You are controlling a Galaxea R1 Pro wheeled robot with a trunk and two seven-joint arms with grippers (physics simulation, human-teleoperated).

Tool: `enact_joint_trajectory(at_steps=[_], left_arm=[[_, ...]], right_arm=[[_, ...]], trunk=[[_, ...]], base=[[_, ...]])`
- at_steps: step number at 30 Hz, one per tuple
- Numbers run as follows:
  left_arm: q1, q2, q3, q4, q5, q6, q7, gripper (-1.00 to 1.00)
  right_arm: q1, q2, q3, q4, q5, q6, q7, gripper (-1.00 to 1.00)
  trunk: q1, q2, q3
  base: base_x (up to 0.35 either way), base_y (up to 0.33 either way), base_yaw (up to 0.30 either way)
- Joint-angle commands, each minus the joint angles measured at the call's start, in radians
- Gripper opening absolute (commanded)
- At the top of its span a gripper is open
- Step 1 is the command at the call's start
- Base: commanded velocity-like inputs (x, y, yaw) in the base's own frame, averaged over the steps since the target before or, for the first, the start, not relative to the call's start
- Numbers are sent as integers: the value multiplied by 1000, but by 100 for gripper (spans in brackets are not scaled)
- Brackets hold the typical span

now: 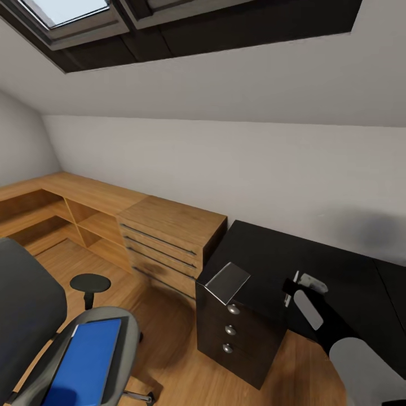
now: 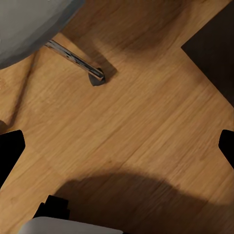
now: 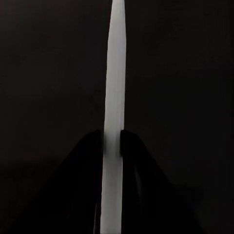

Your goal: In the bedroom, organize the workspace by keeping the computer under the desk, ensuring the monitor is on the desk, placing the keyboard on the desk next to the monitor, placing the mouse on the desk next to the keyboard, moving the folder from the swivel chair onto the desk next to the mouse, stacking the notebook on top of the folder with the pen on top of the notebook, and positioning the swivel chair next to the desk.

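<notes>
Nearest, the chair [image 1: 31, 316] stands at the head view's lower left, its grey back tall at the edge and one round black armrest [image 1: 90, 282] standing clear; the folder [image 1: 84, 363] lies flat on its seat, bright blue, well apart from the desk [image 1: 338, 270]. The left gripper [image 2: 117, 146] hangs over the wood floor [image 2: 146, 112] with its fingers [image 2: 9, 151] spread wide, nothing between them; the left wrist view shows the seat's grey edge and a chrome leg [image 2: 73, 57] of the chair's base just beyond.

Further on, the desk's black drawers [image 1: 237, 332] face the floor, three silver knobs [image 1: 233, 309] in a column; a flat grey slab [image 1: 228, 281] sits tilted at the desk's near corner, and what it is cannot be told. The right gripper [image 3: 113, 141] is over the black top, fingers pressed together on a thin white strip [image 3: 116, 73] seen edge-on; its identity is unclear too.

Behind the drawers and touching the desk's end stands a wooden chest [image 1: 169, 237] with long bar handles; a low wooden shelf unit [image 1: 62, 208] runs on from it along the white wall [image 1: 225, 163]; above, a skylight [image 1: 73, 11] is set in the sloping ceiling.
</notes>
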Motion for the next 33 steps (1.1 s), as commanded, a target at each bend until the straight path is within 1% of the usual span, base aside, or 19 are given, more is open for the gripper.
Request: enact_joint_trajectory(at_steps=[1,3,5,9,33], left_arm=[[-1,0,-6,1,11,-2,-6,100],[-1,0,-6,1,11,-2,-6,100],[-1,0,-6,1,11,-3,-6,100],[-1,-1,-6,1,11,-4,-5,100],[-1,-2,-6,1,11,-4,-5,100]], right_arm=[[-1,-1,14,11,-2,-12,-8,-100],[-1,-1,28,24,3,-35,-7,-100],[-1,-1,41,33,6,-58,-6,-100],[-1,-1,49,38,8,-72,-5,-100],[-1,-1,52,41,9,-76,-5,-100]], trunk=[[0,-1,-1],[0,-1,-1],[8,-15,-7],[23,-43,-20],[115,-211,-95]], base=[[0,0,0],[0,0,0],[0,0,0],[0,0,0],[0,0,0]])
